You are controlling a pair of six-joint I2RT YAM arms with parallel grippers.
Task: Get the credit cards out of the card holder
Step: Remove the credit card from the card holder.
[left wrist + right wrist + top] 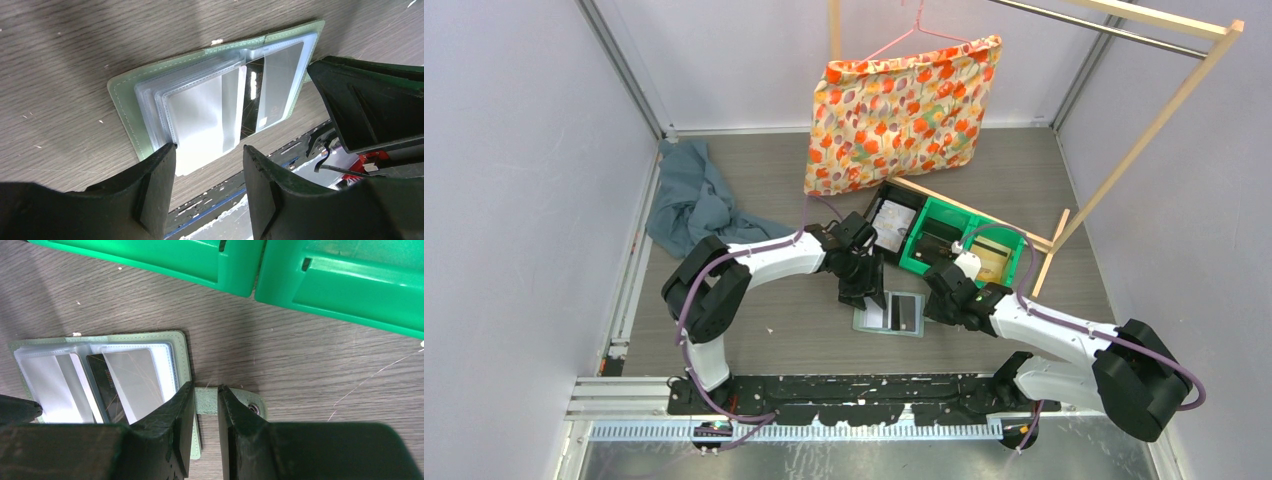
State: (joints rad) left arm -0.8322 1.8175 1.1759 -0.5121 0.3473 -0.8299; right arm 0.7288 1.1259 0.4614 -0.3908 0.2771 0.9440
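Note:
The card holder [890, 314] lies open and flat on the table, sage green with clear pockets [122, 107] [182, 347]. Its right pocket holds a grey card with a dark stripe [277, 80] [131, 380]. A white card [200, 117] [52, 385] lies in the left pockets, within the holder's edge. My left gripper [861, 290] [208, 150] is open over that edge, the card's end lying below the gap and one fingertip [167, 150] at the holder's edge. My right gripper [937, 300] [205, 390] has its jaws a little apart, tips down on the holder's snap strap [206, 402].
Bright green bins [944, 240] [340, 285] and a black tray [892, 222] stand just behind the holder. A blue-grey cloth [689, 205] lies at the back left. A flowered fabric piece on a hanger [899, 110] hangs from a wooden rack [1144, 130]. The table's near edge [280, 150] runs close.

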